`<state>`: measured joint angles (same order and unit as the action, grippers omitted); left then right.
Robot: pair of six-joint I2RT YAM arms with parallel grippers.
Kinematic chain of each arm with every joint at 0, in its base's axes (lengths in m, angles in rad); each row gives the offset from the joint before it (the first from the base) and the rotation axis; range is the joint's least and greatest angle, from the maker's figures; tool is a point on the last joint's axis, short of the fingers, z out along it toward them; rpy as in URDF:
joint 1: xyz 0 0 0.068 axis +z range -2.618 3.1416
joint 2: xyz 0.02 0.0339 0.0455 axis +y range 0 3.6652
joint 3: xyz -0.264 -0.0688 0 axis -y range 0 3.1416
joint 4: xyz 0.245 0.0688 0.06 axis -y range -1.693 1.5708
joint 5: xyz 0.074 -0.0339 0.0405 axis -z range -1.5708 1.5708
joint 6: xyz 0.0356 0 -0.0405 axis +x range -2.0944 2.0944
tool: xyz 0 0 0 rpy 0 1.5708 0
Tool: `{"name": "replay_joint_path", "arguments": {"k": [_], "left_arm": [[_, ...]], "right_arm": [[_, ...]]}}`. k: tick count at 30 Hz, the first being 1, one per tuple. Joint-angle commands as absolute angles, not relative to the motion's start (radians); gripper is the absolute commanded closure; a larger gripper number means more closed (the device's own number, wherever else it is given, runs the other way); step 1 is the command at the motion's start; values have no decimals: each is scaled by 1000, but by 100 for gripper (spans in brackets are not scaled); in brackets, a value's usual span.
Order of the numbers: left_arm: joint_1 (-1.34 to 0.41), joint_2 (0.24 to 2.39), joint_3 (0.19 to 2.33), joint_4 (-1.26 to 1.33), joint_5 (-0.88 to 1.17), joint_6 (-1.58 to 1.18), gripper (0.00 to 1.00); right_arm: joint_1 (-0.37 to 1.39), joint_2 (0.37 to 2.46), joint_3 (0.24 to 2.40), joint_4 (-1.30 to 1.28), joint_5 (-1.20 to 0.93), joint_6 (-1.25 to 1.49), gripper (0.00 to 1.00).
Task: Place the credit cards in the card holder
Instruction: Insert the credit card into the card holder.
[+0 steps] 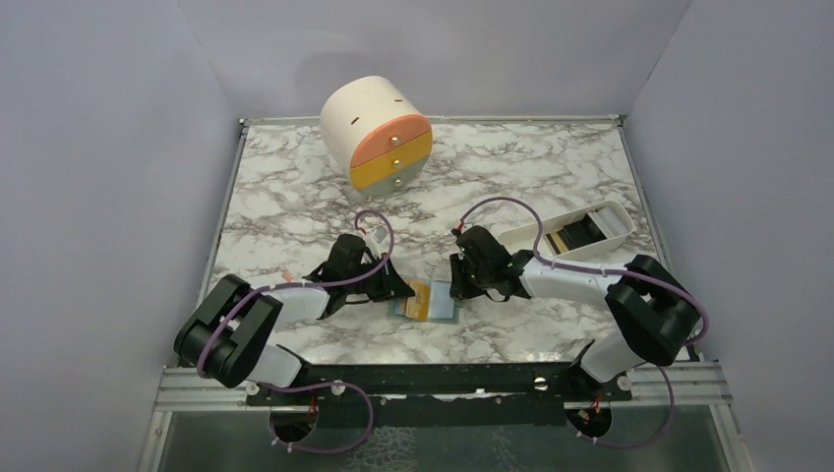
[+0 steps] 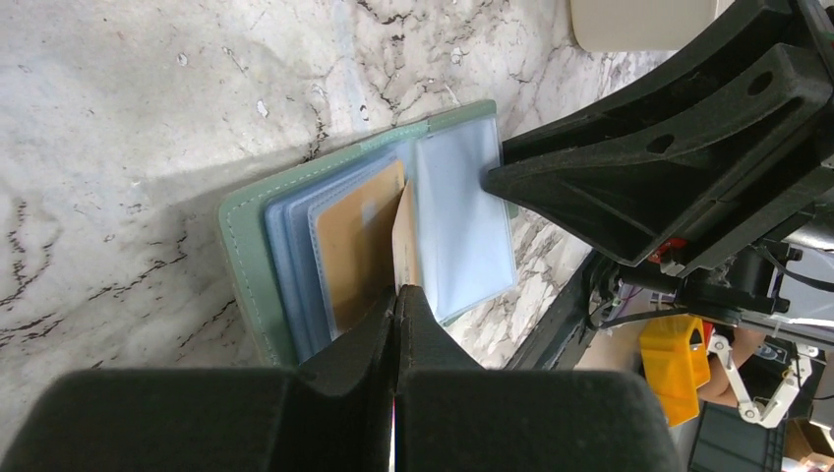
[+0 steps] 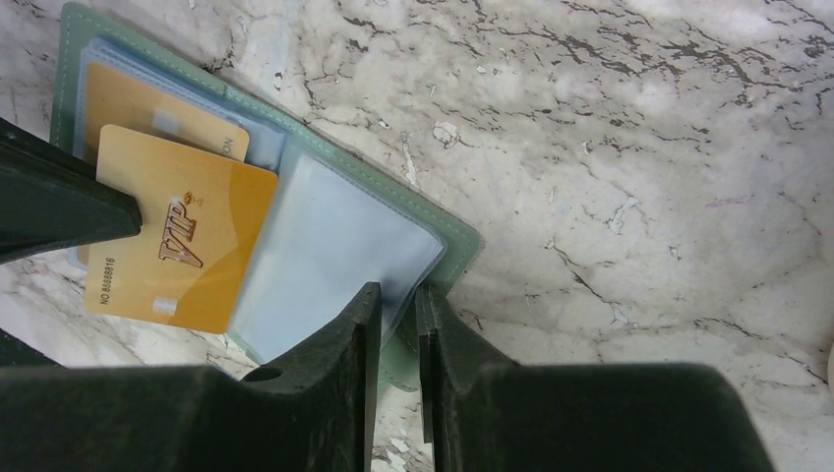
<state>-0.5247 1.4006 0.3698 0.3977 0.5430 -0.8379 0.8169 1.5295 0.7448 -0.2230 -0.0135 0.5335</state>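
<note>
The sage-green card holder (image 1: 445,301) lies open on the marble between both grippers, its clear sleeves up. One tan-orange credit card (image 3: 148,103) sits inside a left-page sleeve. My left gripper (image 2: 396,295) is shut on a second gold "VIP" credit card (image 3: 187,236), held at the fold over the left page; the left wrist view shows this card edge-on (image 2: 404,236). My right gripper (image 3: 395,295) has its jaws nearly together on the card holder's right edge (image 3: 447,241), with cover and sleeve between them. Dark and pale cards (image 1: 575,234) lie in the tray.
A long white tray (image 1: 615,218) lies at the right, behind my right arm. The cream cylinder with orange, yellow and grey drawers (image 1: 379,138) stands at the back centre. Pale walls close in both sides, and a black rail runs along the near edge.
</note>
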Motion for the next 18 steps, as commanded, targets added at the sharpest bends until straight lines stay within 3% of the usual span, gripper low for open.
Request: {"name": "replay_joint_path", "arguments": {"k": [1,18], "left_arm": [[-522,1431,390,450,558,-851,100],[-522,1455,410,473,582,-850,100]], "right_arm": [[822,1545,724,-203,28,517,81],[822,1565,726,-201,41,506,82]]}}
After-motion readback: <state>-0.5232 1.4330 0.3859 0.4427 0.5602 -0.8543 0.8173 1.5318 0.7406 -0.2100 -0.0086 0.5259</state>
